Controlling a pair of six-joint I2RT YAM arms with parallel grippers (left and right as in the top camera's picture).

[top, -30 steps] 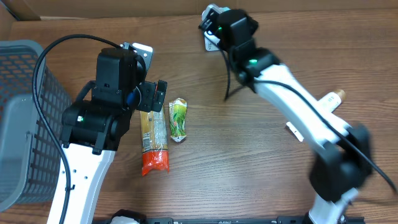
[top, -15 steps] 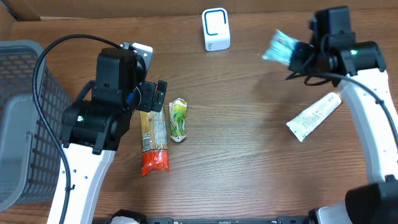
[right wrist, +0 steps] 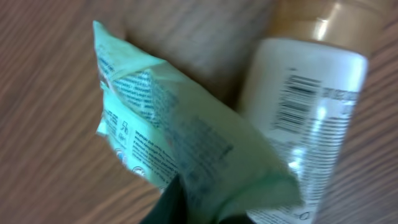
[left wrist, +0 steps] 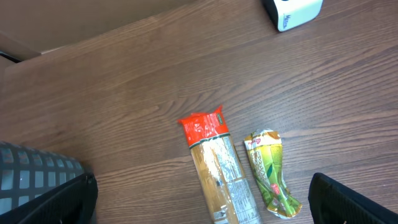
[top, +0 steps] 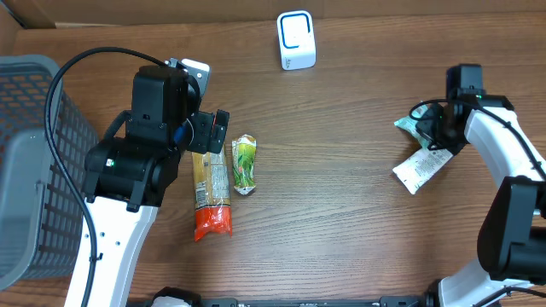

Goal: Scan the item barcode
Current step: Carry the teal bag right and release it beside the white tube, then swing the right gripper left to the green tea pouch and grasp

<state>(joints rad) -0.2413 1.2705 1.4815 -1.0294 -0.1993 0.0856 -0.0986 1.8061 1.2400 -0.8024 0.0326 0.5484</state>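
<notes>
A mint-green packet (top: 412,127) hangs in my right gripper (top: 430,133) at the table's right side, just over a white tube (top: 424,165). In the right wrist view the packet (right wrist: 180,137) fills the frame, pinched at its lower edge by the gripper (right wrist: 205,211). The tube (right wrist: 311,118) lies behind it, barcode facing up. The white scanner (top: 296,40) stands at the back centre, far from the packet. My left gripper (top: 209,132) hovers open above a pasta pack (top: 211,192) and a green pouch (top: 245,164), holding nothing.
A grey basket (top: 34,170) stands at the left edge. Seen from the left wrist, the pasta pack (left wrist: 217,168) and green pouch (left wrist: 268,171) lie side by side, with the scanner (left wrist: 292,11) at the top. A cardboard wall runs along the back.
My right arm has swung from the scanner at the back over to the right side and down to the white tube, carrying the green packet. The left arm has not moved.
</notes>
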